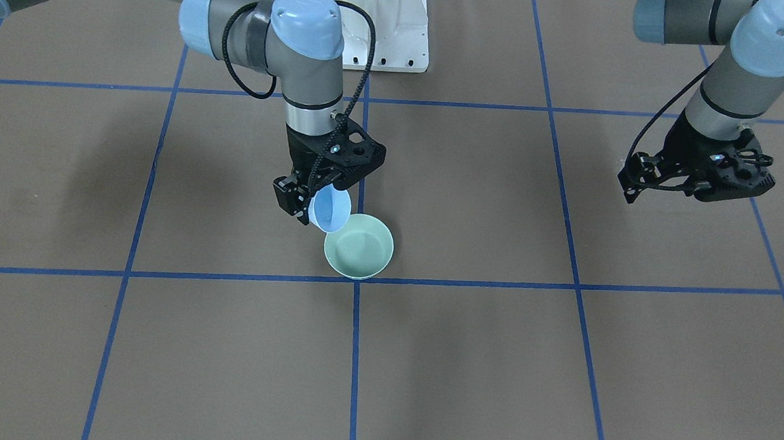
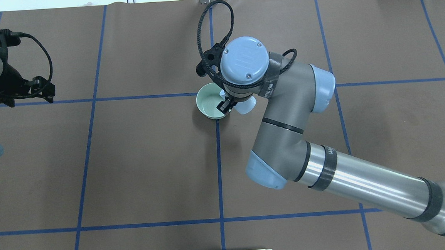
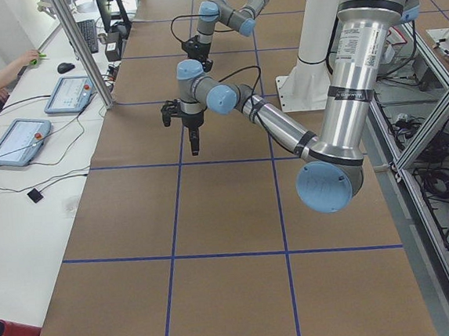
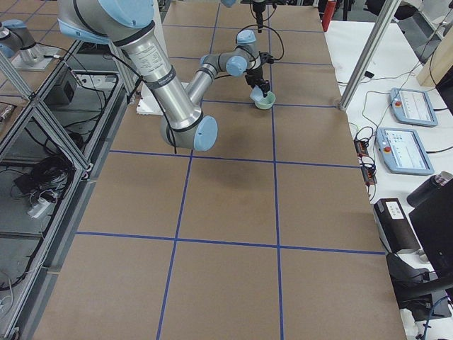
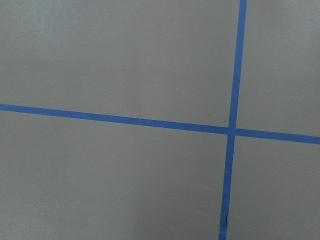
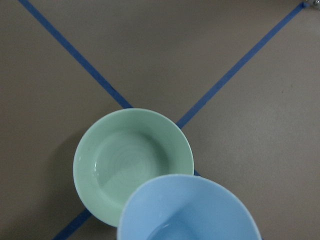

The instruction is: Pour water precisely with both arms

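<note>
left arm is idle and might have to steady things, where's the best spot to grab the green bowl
Pinch the rim on the bowl's robot-left side, one finger inside and one outside, coming straight down. The bowl stands upright with an open mouth and a thin wall, and the cup in the right gripper overhangs the opposite side.

No text can be read for certain. Pale lettering on the black band [image 2: 269,88] just behind the right gripper [image 2: 224,105] is too blurred. The labels [image 3: 347,45] on the left arm's [image 3: 338,119] silver tube are too small.
</note>
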Robot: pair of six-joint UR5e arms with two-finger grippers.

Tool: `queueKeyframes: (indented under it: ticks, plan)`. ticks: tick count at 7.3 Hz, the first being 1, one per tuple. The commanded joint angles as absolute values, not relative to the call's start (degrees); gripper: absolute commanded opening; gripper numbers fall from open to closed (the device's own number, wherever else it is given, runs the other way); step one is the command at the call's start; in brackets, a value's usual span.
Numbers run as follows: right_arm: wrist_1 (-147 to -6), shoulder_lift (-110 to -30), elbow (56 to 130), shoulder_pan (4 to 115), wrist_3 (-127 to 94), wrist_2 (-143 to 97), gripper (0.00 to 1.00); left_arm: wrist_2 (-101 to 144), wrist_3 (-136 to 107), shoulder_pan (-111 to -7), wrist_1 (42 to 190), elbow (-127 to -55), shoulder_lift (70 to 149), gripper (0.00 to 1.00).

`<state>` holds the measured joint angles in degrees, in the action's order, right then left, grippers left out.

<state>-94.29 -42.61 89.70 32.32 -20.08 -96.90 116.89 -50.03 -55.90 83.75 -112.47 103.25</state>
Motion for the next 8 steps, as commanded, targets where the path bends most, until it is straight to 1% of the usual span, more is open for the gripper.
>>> queueKeyframes:
  ticks: [1, 2, 4, 8]
  plan:
    - [-98.00, -33.87, 78.01, 32.26, -19.51, -97.29, 0.00, 116.89, -49.92, -56.16, 83.76, -112.59, 102.83, 1.00]
    - [-98.09, -33.32, 75.78, 32.17, -19.42, -97.21, 0.00, 116.89, -49.92, -56.25, 83.76, -112.50, 102.83, 1.00]
    - [-100.10, -33.49, 75.15, 31.73, -18.99, -96.07, 0.00, 116.89, -49.92, -56.25, 83.76, -112.41, 102.83, 1.00]
    - [-114.85, -27.78, 74.01, 28.84, -15.91, -88.43, 0.00, 117.07, -50.01, -56.25, 83.76, -112.33, 102.83, 1.00]
